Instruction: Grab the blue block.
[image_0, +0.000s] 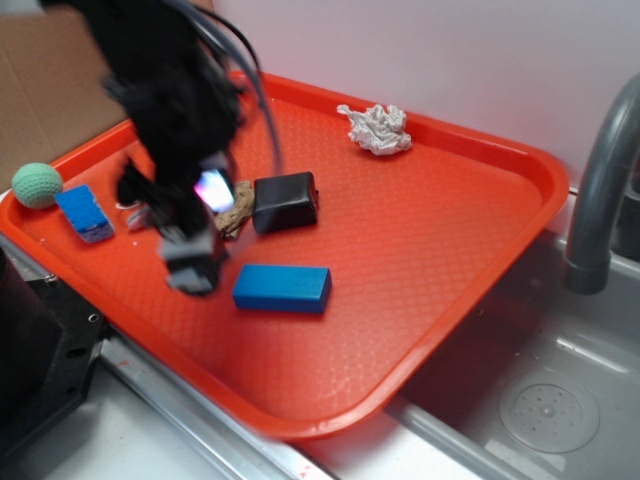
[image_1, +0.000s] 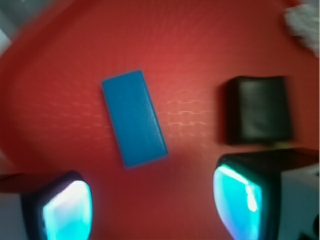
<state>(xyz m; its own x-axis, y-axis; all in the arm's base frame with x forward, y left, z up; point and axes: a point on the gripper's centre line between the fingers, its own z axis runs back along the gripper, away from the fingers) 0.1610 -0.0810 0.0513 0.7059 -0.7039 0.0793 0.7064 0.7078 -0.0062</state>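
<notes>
Approaching is the step in hand: the gripper (image_0: 190, 262) is hanging over the left half of the orange tray (image_0: 480, 240), just beside the blue block (image_0: 282, 288) and not yet touching it. The block is lying flat on the tray floor, well clear of the rim, with the black block (image_0: 285, 201) sitting a little farther back and a brownish lump (image_0: 238, 208) touching that black block's left side. In the wrist view the blue block (image_1: 133, 118) is showing ahead of the fingers (image_1: 67, 210), tilted slightly off the line between them, and the two glowing pads are standing wide apart with nothing between them, so the fingers are released. The exterior picture is blurred around the arm, so the gripper's height above the tray is probably low but I cannot say for certain.

The next move is calling for the gripper to travel forward until the block lies between the pads, turn a little so the pads face the block's long sides, then descend and close across its narrow width. A smaller blue chunk (image_0: 85, 213) and a green ball (image_0: 37, 185) are sitting at the tray's far left edge, and a crumpled white wad (image_0: 377, 129) near the back rim; none of them is crowding the grasp.
</notes>
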